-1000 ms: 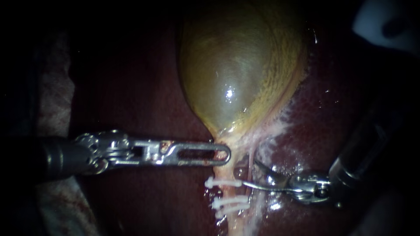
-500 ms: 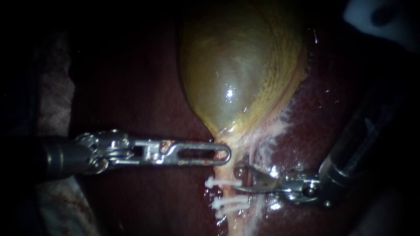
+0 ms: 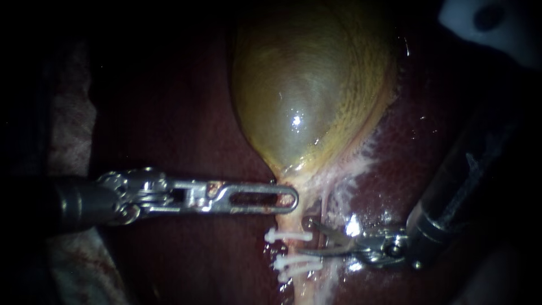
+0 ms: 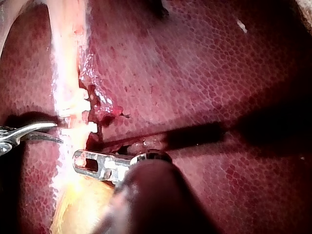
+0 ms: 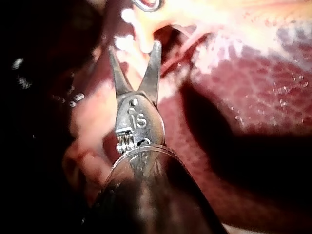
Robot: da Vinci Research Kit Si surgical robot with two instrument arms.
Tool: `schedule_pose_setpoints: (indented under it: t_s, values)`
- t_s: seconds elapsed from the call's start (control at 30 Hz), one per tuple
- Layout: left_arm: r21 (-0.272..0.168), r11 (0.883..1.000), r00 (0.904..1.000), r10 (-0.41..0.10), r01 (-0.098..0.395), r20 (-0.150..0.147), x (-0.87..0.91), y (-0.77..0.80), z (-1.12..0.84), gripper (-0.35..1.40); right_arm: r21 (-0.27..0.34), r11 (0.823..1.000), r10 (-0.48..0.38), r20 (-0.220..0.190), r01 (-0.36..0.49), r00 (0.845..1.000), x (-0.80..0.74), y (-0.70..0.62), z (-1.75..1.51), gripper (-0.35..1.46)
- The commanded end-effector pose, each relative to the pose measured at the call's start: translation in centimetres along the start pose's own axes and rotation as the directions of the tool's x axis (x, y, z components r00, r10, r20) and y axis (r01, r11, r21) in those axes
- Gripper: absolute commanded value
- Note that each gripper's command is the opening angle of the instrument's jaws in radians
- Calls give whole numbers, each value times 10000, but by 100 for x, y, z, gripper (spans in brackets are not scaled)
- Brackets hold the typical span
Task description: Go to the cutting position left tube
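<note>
The yellow-green gallbladder (image 3: 305, 96) narrows into the pale left tube (image 3: 294, 246), which carries white clips: one higher (image 3: 282, 235), two lower (image 3: 293, 264). My left instrument (image 3: 285, 199) lies level, its slotted jaws shut on the gallbladder's neck; it shows again (image 4: 90, 163) in the left wrist view. My right instrument (image 3: 305, 237) has thin blades that stand open. Their tips reach the left tube's right side, one just above the upper clip, the other between that clip and the lower pair. In the right wrist view the open blades (image 5: 135, 46) straddle pale tube tissue (image 5: 142, 34).
Dark red liver (image 3: 186, 124) surrounds the gallbladder. A thin second tube (image 3: 323, 206) runs just right of the clipped one, under the right instrument's blades. Whitish frayed tissue (image 3: 355, 164) lies by the gallbladder's lower right edge. Pale cloth (image 3: 70, 130) lies at the far left.
My right instrument has slid a little further left across the thin tube, and its open blades reach the clipped left tube. The left instrument has held still.
</note>
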Motion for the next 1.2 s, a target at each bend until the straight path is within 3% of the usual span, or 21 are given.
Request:
schedule_pose_setpoints:
  t_s: [0.03, 0.43, 0.8, 1.2]
  values:
    - [3, 10000, 10000, -2, 2, 0, 0, 0, 0, -35, -12, 10000, -14, 60, 14, 10000, -2, 1, 1, 138]
    - [3, 10000, 10000, -3, 3, -1, 0, 0, 0, -35, 59, 9993, 379, 581, -383, 9976, -7, 8, 13, 135]
    - [4, 10000, 10000, -4, 4, -2, 0, 0, 0, -35, 508, 9976, 435, 788, -476, 9959, 1, 3, 30, 129]
    - [4, 10000, 10000, -5, 5, -2, 0, 0, 0, -35, 552, 9964, 580, 1010, -638, 9932, -1, 10, 47, 124]
